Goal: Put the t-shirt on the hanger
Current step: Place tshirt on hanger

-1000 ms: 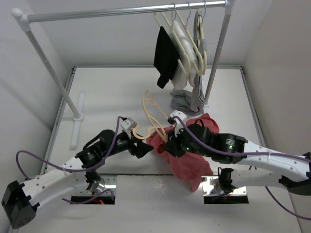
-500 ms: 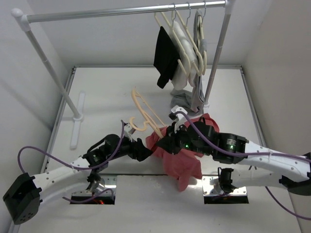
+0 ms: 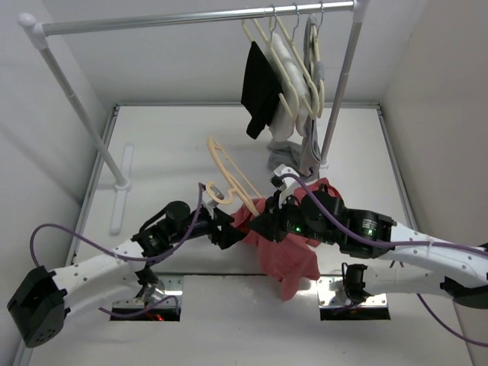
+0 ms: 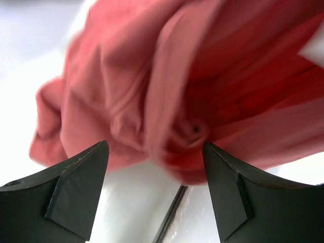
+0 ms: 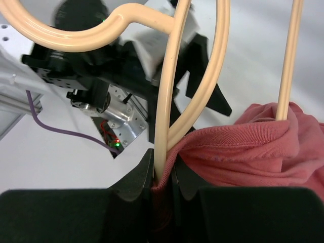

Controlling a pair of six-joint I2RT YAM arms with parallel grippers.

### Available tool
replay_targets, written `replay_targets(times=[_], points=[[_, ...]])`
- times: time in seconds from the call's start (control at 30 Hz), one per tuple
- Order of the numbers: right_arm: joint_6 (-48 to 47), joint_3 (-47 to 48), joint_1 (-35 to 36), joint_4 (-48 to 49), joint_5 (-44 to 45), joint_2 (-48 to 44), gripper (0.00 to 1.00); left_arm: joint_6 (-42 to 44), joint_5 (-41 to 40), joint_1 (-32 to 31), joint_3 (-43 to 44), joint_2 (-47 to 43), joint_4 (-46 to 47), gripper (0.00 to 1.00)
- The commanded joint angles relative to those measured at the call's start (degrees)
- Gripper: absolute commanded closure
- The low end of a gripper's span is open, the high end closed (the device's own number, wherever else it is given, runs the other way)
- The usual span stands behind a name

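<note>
My right gripper [image 5: 163,178] is clamped on the hanger [image 5: 167,96] with an edge of the shirt [image 5: 243,147] pinched in beside it. That holds the frame tilted above the white table [image 3: 168,145] and stops the cloth sliding off. The rest of the shirt hangs bunched below. My left gripper [image 4: 154,149] hovers with its fingers wide apart facing that bunch, ready, I judge, to pull fabric over. Behind stands a rack [image 3: 191,19] with a black garment [image 3: 259,88] and pale hangers [image 3: 293,65].
</note>
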Motion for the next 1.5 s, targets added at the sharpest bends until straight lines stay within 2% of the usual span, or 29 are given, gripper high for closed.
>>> replay_targets(times=[0.0, 0.13, 0.23, 0.27, 0.33, 0.37, 0.43, 0.6, 0.67, 0.73, 0.87, 1.07, 1.2, 1.3, 1.47], points=[[0.5, 2.5, 0.4, 4.4, -1.1, -0.4, 1.00, -2.5, 2.5, -0.7, 0.2, 3.9, 2.9, 0.20], [0.5, 2.5, 0.4, 5.6, -1.7, 0.1, 1.00, 1.8, -3.7, -1.8, 0.2, 4.4, 1.2, 0.23], [0.5, 2.5, 0.4, 6.1, -2.2, 0.6, 1.00, 3.0, -2.4, -2.4, -0.5, 5.8, 3.4, 0.28], [0.5, 2.5, 0.4, 6.1, -2.2, 1.3, 1.00, 3.0, -1.6, -2.5, -1.1, 5.8, 4.9, 0.42], [0.5, 2.5, 0.4, 6.1, -2.2, 1.3, 1.00, 3.0, -0.3, -2.5, -1.7, 5.8, 6.3, 0.61], [0.5, 2.5, 0.4, 6.1, -2.2, 1.3, 1.00, 3.0, -0.3, -2.5, -1.7, 5.8, 6.3, 0.82], [1.2, 2.5, 0.4, 5.4, -2.2, 0.4, 1.00, 2.3, -1.7, -1.9, -1.7, 5.8, 4.7, 0.99], [4.2, -1.5, 0.4, 6.0, -4.6, -4.6, 1.00, 8.7, -9.0, 6.6, 0.1, 5.2, -4.5, 1.00], [4.9, -2.0, 0.4, 5.4, -5.5, -5.2, 1.00, 9.5, -9.0, 14.6, 1.4, 7.8, -7.5, 1.00], [5.5, -2.0, 0.4, 3.7, -6.3, -5.2, 1.00, 10.1, -3.2, 22.5, 4.5, 11.2, -8.8, 1.00], [6.0, -4.2, 0.4, 4.2, -9.0, -5.2, 1.00, 9.6, 2.9, 30.7, 10.4, 13.8, -9.6, 1.00], [6.6, -9.1, 0.4, 9.1, -12.1, -7.6, 1.00, 11.0, 6.4, 35.2, 17.4, 16.7, -14.0, 1.00], [7.8, -9.1, 0.4, 7.7, -15.8, -8.1, 1.00, 12.7, 5.8, 37.3, 18.7, 18.2, -15.4, 1.00], [9.2, -9.7, 0.4, 7.0, -17.0, -7.6, 1.00, 14.2, 5.2, 37.8, 21.0, 19.3, -16.0, 1.00], [11.0, -11.7, 1.0, 5.8, -17.0, -8.1, 1.00, 16.8, 4.4, 42.2, 25.7, 24.0, -17.8, 1.00]])
